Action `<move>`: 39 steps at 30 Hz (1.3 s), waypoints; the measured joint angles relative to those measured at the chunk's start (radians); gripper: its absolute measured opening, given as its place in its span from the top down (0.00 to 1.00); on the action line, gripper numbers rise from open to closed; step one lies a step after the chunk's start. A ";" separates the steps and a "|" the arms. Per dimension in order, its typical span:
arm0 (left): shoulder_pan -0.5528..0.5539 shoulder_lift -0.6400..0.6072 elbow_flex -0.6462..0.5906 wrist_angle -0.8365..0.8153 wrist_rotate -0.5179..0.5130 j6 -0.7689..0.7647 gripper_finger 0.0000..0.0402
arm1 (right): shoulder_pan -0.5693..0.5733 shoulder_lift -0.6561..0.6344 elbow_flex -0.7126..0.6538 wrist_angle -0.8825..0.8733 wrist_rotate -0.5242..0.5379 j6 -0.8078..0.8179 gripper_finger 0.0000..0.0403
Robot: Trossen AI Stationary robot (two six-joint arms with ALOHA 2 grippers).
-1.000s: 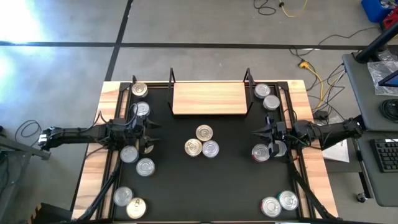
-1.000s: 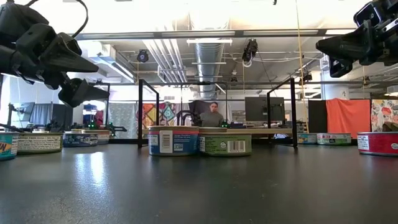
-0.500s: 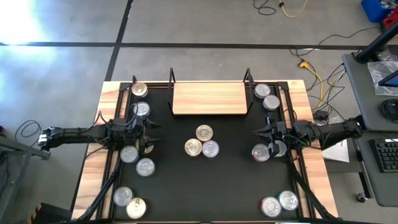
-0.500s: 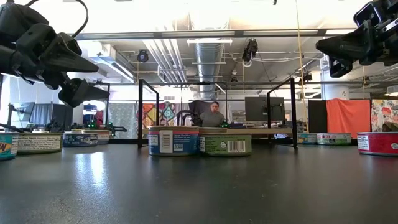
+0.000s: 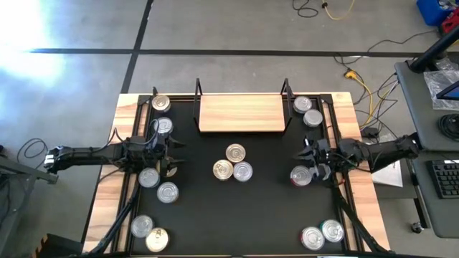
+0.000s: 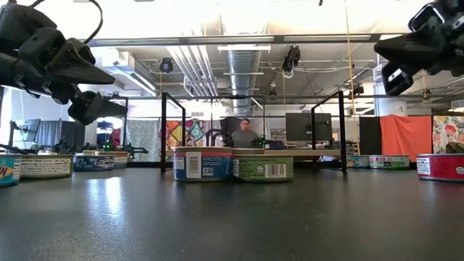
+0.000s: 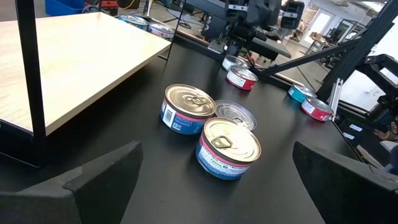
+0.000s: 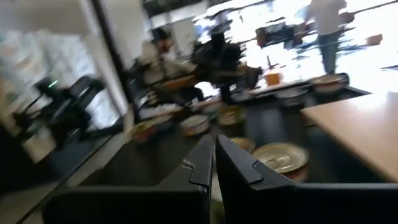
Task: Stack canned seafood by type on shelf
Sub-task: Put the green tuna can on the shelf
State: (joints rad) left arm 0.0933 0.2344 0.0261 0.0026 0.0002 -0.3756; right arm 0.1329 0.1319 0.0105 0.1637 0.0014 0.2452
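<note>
The shelf point(image 5: 242, 113), a light-wood board with black wire posts, stands at the table's far middle with nothing on it. Several cans of seafood stand on their bases on the black tabletop. Three are clustered in the middle point(image 5: 233, 165) point(image 7: 211, 127), and others sit in pairs near the corners point(image 5: 307, 111) point(image 5: 161, 104) point(image 5: 149, 232) point(image 5: 322, 234). My left gripper point(image 5: 174, 154) point(image 7: 211, 186) hovers open at the left, pointing at the middle cluster. My right gripper point(image 5: 305, 154) point(image 8: 214, 165) hovers shut at the right, above a red-sided can point(image 5: 300, 175).
More cans stand beside the left arm point(image 5: 149, 177) point(image 5: 167, 192) point(image 5: 163, 126). The black top has wooden side edges point(image 5: 107, 193). Bare black surface lies between the middle cluster and the near edge. A person sits in the room beyond the shelf point(image 6: 245, 134).
My right gripper has rolled about its own pointing line and tipped a little in the low view. It has stayed in place, raised and shut. The cans and the shelf have not moved.
</note>
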 joint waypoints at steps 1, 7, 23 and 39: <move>0.000 0.000 0.000 0.000 0.000 0.000 0.00 | 0.000 0.015 0.000 0.003 -0.031 -0.003 0.97; 0.000 0.000 0.000 0.002 0.000 0.000 0.00 | 0.005 0.137 0.000 0.019 -0.116 0.027 0.97; 0.000 0.000 0.000 0.004 0.000 0.000 0.00 | 0.031 0.669 0.039 0.263 0.168 -0.043 0.97; 0.000 0.000 0.000 0.004 0.000 0.000 0.00 | 0.030 1.174 0.295 0.425 0.148 -0.268 0.97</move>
State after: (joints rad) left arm 0.0933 0.2342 0.0261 0.0067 0.0002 -0.3756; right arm 0.1631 1.3061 0.3053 0.5884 0.1497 -0.0225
